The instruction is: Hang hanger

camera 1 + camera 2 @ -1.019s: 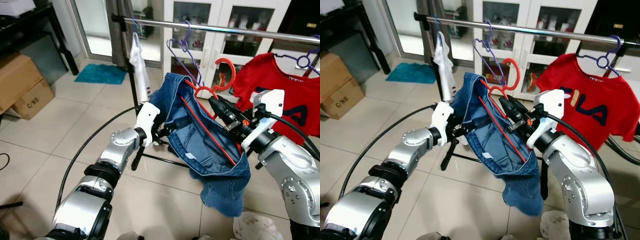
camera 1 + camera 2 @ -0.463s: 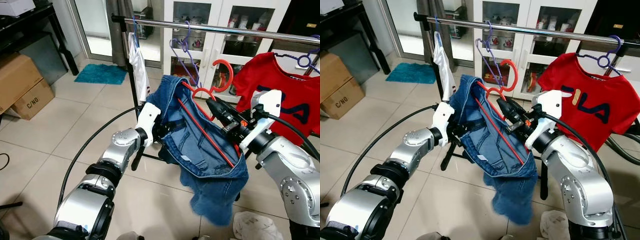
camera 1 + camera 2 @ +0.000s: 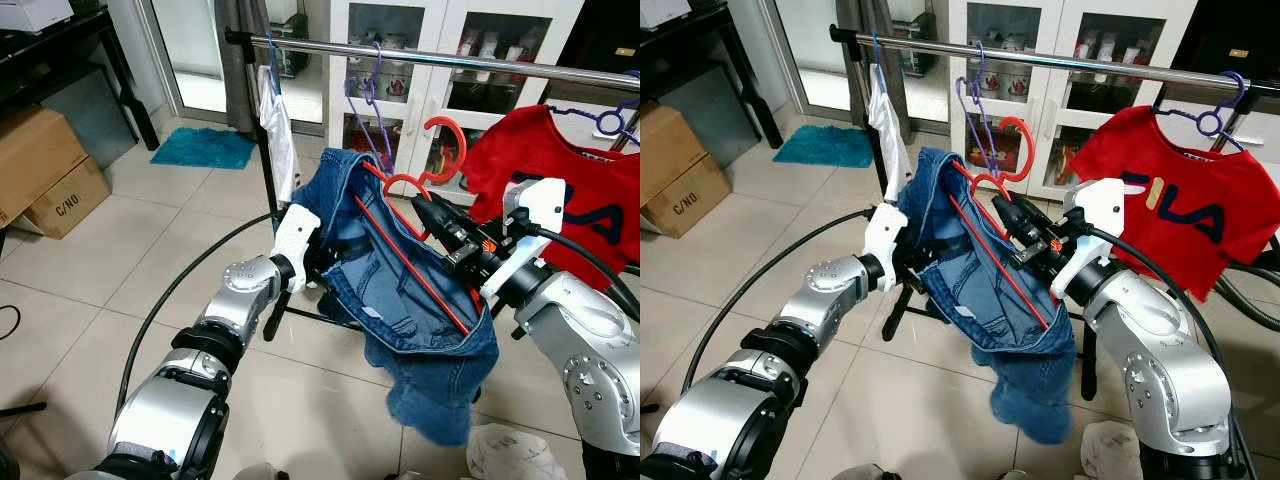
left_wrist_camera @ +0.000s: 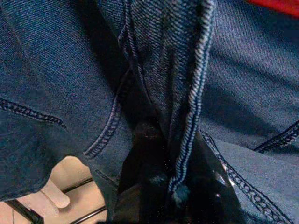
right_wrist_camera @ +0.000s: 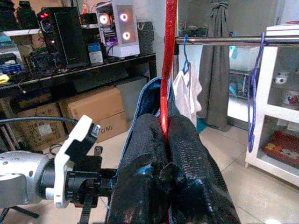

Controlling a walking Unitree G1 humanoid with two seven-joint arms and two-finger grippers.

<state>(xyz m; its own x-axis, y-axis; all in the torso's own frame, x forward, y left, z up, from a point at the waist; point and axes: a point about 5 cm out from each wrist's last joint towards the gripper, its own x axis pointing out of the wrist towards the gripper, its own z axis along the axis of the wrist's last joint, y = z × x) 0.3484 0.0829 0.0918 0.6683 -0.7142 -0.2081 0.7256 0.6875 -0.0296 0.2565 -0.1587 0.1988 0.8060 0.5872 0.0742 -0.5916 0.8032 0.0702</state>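
Carry step: red hanger (image 3: 420, 215) with jeans (image 3: 400, 290) clamped in right end effector (image 3: 425, 212), below rail (image 3: 440, 58). Left end effector (image 4: 173, 186) pinching denim. Next: lift hook over rail.

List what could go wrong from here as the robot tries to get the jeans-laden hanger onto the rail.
1. The red plastic hanger is pinched by the right hand near its neck; the heavy blue denim jeans could twist it loose.
2. Its hook sits below the silver metal rail, close to the purple wire hanger, and might snag it.
3. The left hand grips only a denim seam, which could slip.
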